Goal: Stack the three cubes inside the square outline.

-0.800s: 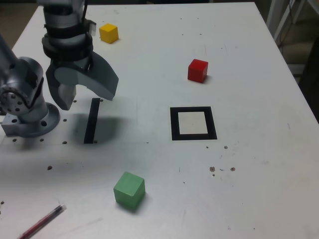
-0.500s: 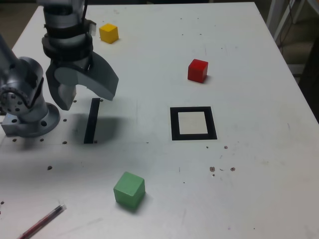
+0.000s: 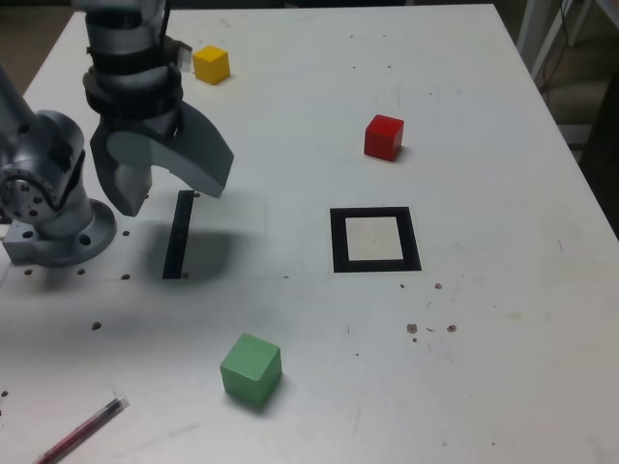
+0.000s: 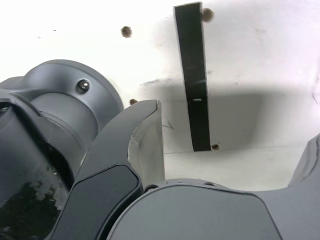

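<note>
Grey metal makes up the two-fingered gripper (image 3: pixel 164 184), whose jaws stand wide apart with nothing between them, poised over the near end of a narrow black tape strip (image 3: pixel 177 235) on the white table (image 3: pixel 484 367). Taking the thick black square outline with its pale centre (image 3: pixel 375 239) as landmark: the gripper hangs well off toward the exterior view's left of it; the small red cube (image 3: pixel 384 136) sits near, just beyond its far edge; the small yellow cube (image 3: pixel 211 64) lies far off, past the gripper; the larger green cube (image 3: pixel 251 367) rests well apart on the near left side. The outline holds no cube
</note>
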Robot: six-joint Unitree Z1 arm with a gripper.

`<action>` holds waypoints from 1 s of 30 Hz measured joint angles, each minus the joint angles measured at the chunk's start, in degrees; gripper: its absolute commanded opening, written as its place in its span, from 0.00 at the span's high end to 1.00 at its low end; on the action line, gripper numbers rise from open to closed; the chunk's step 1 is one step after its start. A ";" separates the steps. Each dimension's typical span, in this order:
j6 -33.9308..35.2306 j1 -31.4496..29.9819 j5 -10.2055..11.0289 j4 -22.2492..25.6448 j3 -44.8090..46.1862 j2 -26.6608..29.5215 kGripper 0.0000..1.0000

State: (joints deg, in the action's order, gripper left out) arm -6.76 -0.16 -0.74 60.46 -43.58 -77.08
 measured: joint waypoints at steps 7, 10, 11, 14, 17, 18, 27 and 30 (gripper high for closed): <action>-1.42 1.40 -0.83 0.45 -3.11 0.01 0.01; -1.18 1.41 -1.14 1.52 -4.40 -0.04 0.01; -1.04 1.41 -1.20 1.82 -5.07 -0.24 0.01; -0.54 1.41 -1.30 3.21 -7.84 -2.01 0.01; -0.20 1.41 -1.10 4.57 -12.31 -4.18 0.01; -0.16 1.41 -1.02 4.69 -13.20 -4.61 0.01; 0.33 1.41 2.84 10.98 -28.73 -15.60 0.01; 0.23 1.46 4.03 12.60 -33.41 -17.91 0.01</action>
State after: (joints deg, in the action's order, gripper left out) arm -6.53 1.29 3.30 73.05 -77.00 -95.00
